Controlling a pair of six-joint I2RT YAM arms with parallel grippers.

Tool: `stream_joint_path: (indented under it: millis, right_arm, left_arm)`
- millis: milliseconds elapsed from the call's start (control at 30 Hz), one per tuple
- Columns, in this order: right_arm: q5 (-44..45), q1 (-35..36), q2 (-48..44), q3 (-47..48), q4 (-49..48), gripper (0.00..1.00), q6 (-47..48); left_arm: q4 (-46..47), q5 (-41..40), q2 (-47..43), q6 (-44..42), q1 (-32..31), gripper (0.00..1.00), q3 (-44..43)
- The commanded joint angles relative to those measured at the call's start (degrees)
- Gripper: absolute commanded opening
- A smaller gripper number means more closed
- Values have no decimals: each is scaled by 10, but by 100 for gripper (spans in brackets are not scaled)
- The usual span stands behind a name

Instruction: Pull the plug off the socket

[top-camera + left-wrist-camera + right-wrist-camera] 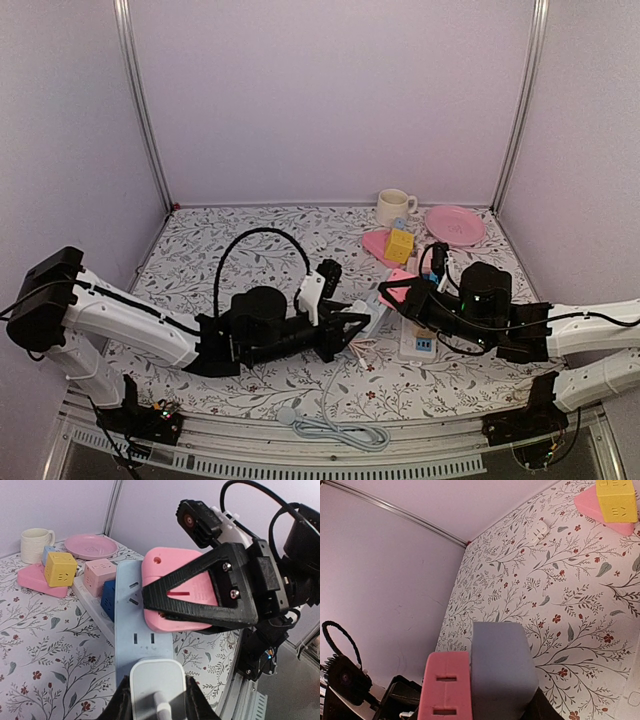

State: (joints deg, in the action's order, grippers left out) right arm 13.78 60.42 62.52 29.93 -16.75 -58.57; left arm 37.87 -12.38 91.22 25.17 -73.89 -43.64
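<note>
A white plug [152, 680] sits in the near end of a light blue socket strip [132, 610]. My left gripper [155, 697] is shut on the plug, one finger against each side. In the top view the left gripper [352, 325] meets the strip at table centre. A pink adapter [175, 595] sits on the strip's far part. My right gripper [398, 292] is shut across the strip [502, 670] and the pink adapter [445, 690], holding them tilted above the table. The plug's white cable [335, 425] trails to the front edge.
A white power strip [418, 345] with pink [97, 575] and blue [107, 597] cube adapters lies beside the blue one. A yellow cube [399, 244] on a pink block, a mug [394, 206] and a pink plate [455, 224] stand at the back right.
</note>
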Motion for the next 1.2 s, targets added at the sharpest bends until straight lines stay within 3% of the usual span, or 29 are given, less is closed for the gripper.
stream_joint_path:
  millis: [0,133,467,900,1167]
  right_arm:
    - [30,2,-4,3,25,12,23]
    - [62,12,-3,21,64,3,47]
    - [178,23,0,56,192,3,80]
    - [225,23,10,75,213,2,101]
    - [242,23,90,160,213,2,155]
  left_arm:
    - [43,0,-1,2,-16,0,-15]
    - [43,-5,-1,2,-18,0,-15]
    - [49,-4,-47,2,-18,0,13]
    - [42,-26,-155,-7,-12,0,95]
    - [-55,21,-183,22,32,0,83]
